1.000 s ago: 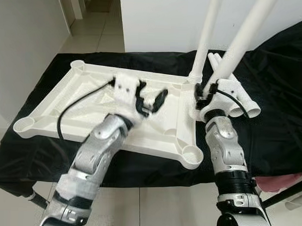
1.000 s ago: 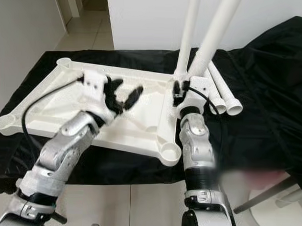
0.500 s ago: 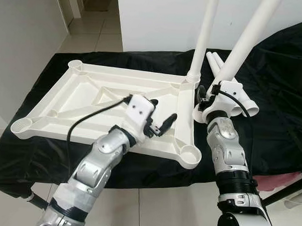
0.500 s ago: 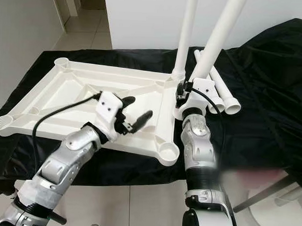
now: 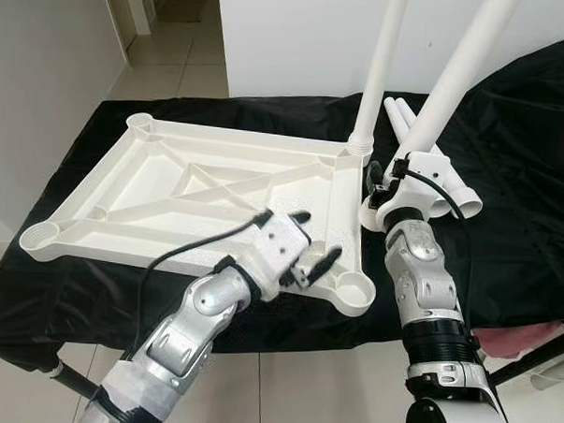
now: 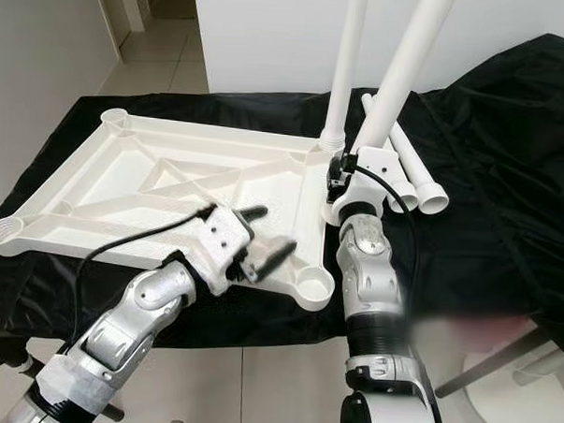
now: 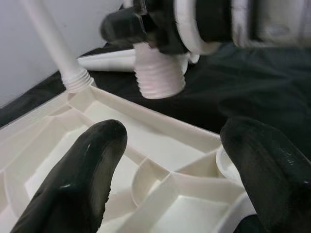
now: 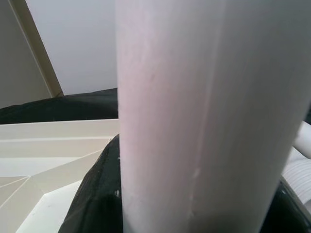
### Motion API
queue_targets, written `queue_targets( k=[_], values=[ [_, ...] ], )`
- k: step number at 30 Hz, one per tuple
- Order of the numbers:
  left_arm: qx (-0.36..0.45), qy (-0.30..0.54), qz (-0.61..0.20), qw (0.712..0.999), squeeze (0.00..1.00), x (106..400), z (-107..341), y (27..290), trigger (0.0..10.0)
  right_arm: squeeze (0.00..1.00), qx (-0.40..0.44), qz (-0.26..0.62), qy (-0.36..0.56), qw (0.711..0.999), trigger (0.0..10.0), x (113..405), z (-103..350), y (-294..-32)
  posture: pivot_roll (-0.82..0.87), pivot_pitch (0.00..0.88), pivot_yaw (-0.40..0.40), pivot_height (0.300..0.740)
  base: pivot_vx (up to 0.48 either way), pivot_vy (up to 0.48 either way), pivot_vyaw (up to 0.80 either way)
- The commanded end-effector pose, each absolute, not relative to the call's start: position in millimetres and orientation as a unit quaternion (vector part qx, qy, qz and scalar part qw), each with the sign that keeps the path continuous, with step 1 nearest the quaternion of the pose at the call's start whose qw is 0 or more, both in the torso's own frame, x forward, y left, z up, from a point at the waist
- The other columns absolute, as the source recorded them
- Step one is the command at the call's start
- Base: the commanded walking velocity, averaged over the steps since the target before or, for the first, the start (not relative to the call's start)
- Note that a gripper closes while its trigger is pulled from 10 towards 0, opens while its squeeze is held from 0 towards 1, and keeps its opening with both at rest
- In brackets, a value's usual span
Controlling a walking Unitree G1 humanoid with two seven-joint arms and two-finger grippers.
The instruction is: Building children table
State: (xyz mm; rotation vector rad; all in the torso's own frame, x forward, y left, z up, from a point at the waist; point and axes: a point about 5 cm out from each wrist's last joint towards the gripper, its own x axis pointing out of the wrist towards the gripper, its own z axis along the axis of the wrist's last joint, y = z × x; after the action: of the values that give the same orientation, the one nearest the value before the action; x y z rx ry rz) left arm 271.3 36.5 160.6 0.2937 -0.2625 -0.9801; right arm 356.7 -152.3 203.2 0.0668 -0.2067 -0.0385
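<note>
A white table leg (image 5: 456,83) is being gripped by the right hand (image 5: 388,183), threaded end down, for screwing in; the overturned tabletop (image 5: 161,192), beneath the open left hand (image 5: 310,255), is being approached near its empty corner socket (image 5: 355,292).

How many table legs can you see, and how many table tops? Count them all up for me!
Table legs: 4. One screwed in, one held by the right gripper at, two lying on the cloth.
Table tops: 1.
Total: 5.
</note>
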Motion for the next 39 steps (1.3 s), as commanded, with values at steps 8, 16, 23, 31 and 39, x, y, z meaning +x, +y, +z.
queue_targets(
  k=[8, 16, 23, 31, 39],
  values=[
    [0.23, -0.122, -0.507, 0.822, 0.0, 264.0, 128.1, 39.7, 10.0, 0.0, 0.029, -0.02, -0.095, 0.995, 10.0, 357.0, 200.5, -150.8, -0.05, 0.036, 0.059, 0.74, 0.0, 0.0, 0.0],
    [0.284, -0.098, -0.498, 0.814, 0.0, 283.7, 109.4, 38.4, 10.0, 0.0, 0.027, -0.022, -0.096, 0.995, 10.0, 357.5, 202.4, -151.2, -0.06, 0.03, 0.059, 0.74, 0.0, 0.0, 0.0],
    [0.283, -0.1, -0.48, 0.825, 0.0, 301.5, 113.5, 30.7, 10.0, 0.0, 0.026, -0.025, -0.098, 0.995, 10.0, 358.3, 203.8, -152.0, -0.06, 0.031, 0.062, 0.74, 0.0, 0.0, 0.0],
    [0.284, -0.124, -0.449, 0.838, 0.0, 323.3, 134.9, 16.9, 10.0, 0.0, 0.026, -0.026, -0.096, 0.995, 10.0, 357.3, 202.3, -151.7, -0.07, 0.037, 0.066, 0.74, 0.0, 0.0, 0.0],
    [0.261, -0.153, -0.446, 0.842, 0.0, 327.1, 149.1, 13.5, 10.0, 0.0, 0.025, -0.017, -0.1, 0.995, 10.0, 351.4, 199.1, -148.1, -0.08, 0.046, 0.079, 0.74, 0.0, 0.0, 0.0]
  ],
)
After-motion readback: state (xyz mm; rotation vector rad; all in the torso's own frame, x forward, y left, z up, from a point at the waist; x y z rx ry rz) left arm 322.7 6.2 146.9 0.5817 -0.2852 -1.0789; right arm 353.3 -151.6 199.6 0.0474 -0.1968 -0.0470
